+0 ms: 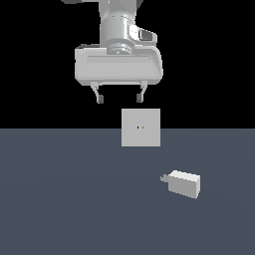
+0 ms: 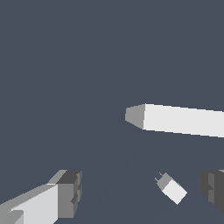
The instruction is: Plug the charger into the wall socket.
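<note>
The charger [image 1: 184,183] is a small white block lying on the grey floor, right of centre in the exterior view, its short grey prongs aimed at that view's left. Behind it the wall socket [image 1: 141,127] stands upright, a white square plate with two tiny dark holes at its centre. My gripper [image 1: 120,98] hangs open and empty high above the floor, up and to the left of the socket in that view. In the wrist view the charger [image 2: 173,189] lies between the two dark fingertips [image 2: 69,192] of the gripper [image 2: 140,192], far below them, and the socket [image 2: 183,120] appears edge-on as a long white bar.
A flat dark grey floor [image 1: 60,199] carries both objects. Behind it the background is black.
</note>
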Controlling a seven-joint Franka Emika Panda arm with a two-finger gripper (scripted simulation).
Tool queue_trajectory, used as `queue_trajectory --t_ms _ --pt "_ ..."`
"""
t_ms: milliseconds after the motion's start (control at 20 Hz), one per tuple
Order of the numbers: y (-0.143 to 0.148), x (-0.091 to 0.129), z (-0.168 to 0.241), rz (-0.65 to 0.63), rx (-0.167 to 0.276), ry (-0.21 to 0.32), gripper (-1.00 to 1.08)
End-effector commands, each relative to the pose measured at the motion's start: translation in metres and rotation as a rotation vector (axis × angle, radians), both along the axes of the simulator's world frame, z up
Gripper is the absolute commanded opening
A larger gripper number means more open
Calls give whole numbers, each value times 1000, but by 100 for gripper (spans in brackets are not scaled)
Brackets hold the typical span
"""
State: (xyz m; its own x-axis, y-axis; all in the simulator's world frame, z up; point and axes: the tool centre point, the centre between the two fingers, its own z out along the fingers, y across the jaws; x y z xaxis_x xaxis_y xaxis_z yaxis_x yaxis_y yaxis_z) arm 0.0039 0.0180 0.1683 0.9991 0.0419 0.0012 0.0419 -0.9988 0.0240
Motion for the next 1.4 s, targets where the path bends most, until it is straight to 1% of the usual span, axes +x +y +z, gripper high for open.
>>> queue_trajectory --t_ms 0,300,600,1350 --pt "0 0 0 0 0 0 100" --pt "-1 -4 -2 21 2 -2 100" --pt "-6 -15 -10 84 6 -8 100" --pt "-34 -57 -42 360 27 -36 100"
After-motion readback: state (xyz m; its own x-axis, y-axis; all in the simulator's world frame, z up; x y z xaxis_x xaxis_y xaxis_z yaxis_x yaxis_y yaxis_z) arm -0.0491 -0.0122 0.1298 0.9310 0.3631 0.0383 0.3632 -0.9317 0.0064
